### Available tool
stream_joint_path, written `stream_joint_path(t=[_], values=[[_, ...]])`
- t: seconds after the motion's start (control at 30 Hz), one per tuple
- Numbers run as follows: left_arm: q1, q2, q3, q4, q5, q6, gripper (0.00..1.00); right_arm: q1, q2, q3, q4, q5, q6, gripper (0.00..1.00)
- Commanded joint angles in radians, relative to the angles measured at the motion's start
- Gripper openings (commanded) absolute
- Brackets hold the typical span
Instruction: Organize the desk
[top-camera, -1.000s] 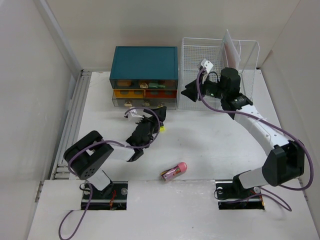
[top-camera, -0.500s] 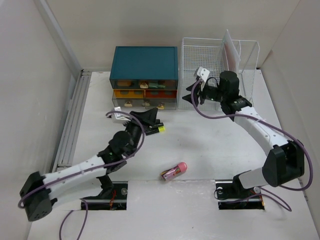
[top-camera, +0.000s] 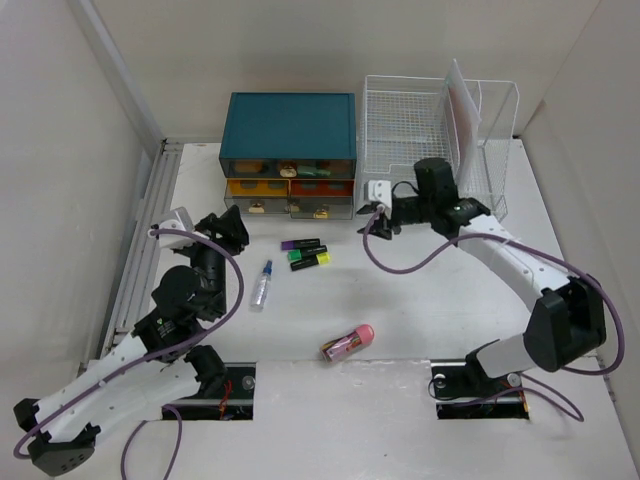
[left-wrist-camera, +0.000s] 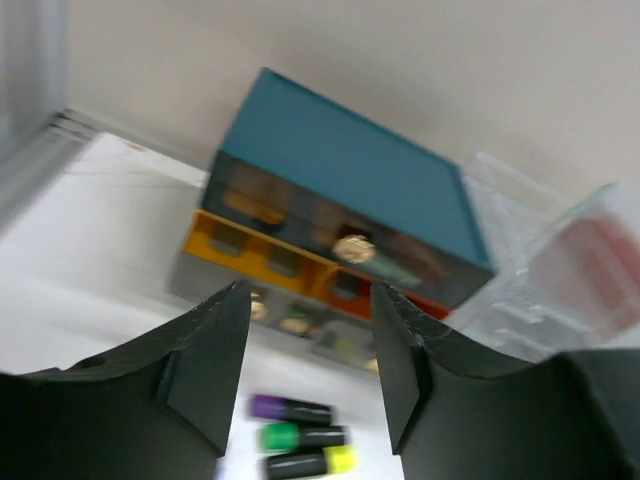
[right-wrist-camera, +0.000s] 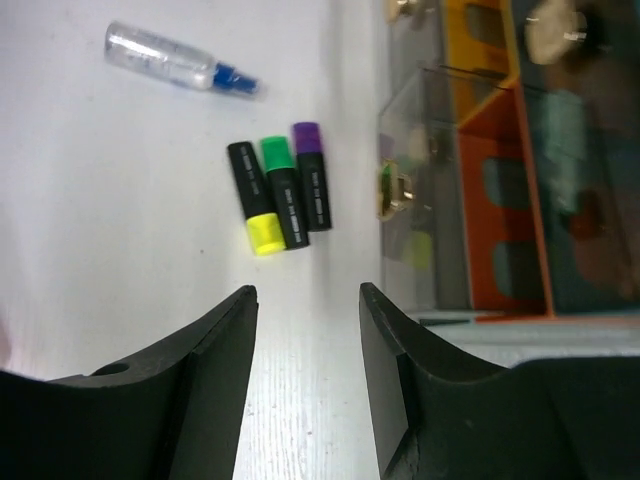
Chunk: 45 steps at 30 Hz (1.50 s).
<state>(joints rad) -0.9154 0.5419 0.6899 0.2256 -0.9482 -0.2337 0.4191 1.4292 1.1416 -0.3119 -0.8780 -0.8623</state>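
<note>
The desk (top-camera: 420, 290) is a large white tabletop. Three highlighters (top-camera: 305, 255), purple, green and yellow capped, lie side by side in front of the teal drawer box (top-camera: 290, 125). A small clear spray bottle (top-camera: 262, 285) lies left of them. A pink-capped tube (top-camera: 348, 342) lies near the front edge. My left gripper (top-camera: 228, 228) is open and empty, raised at the left and facing the drawers; the highlighters (left-wrist-camera: 300, 437) show below its fingers. My right gripper (top-camera: 372, 222) is open and empty, raised by the drawer box's right front corner, facing the highlighters (right-wrist-camera: 280, 195) and the bottle (right-wrist-camera: 175, 58).
A white wire rack (top-camera: 440, 125) with a pale sheet in it stands at the back right, beside the drawer box. The drawers hold small items behind clear fronts with brass knobs (right-wrist-camera: 392, 190). Walls close the left, back and right sides.
My left arm has swung back to the left, away from the highlighters, uncovering the spray bottle. My right gripper has come down from the rack to the drawer box's right front corner.
</note>
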Motion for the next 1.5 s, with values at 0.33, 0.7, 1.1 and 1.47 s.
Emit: stream_joint_path(t=[0.33,0.7,1.1,1.47], values=[[0.001,-0.222,-0.113,-0.006,-0.064,0.218,0.58,0.385,0.216,0.109,0.014,0.523,-0.055,0.51],[0.001,-0.277,-0.135,0.015,-0.008,0.217,0.60,0.452,0.430,0.256,0.019,0.708,-0.023,0.51],[0.001,-0.275,-0.135,0.004,0.011,0.208,0.61,0.452,0.510,0.261,-0.078,0.631,-0.113,0.49],[0.001,-0.275,-0.135,0.004,0.011,0.208,0.61,0.452,0.573,0.271,-0.116,0.619,-0.158,0.44]])
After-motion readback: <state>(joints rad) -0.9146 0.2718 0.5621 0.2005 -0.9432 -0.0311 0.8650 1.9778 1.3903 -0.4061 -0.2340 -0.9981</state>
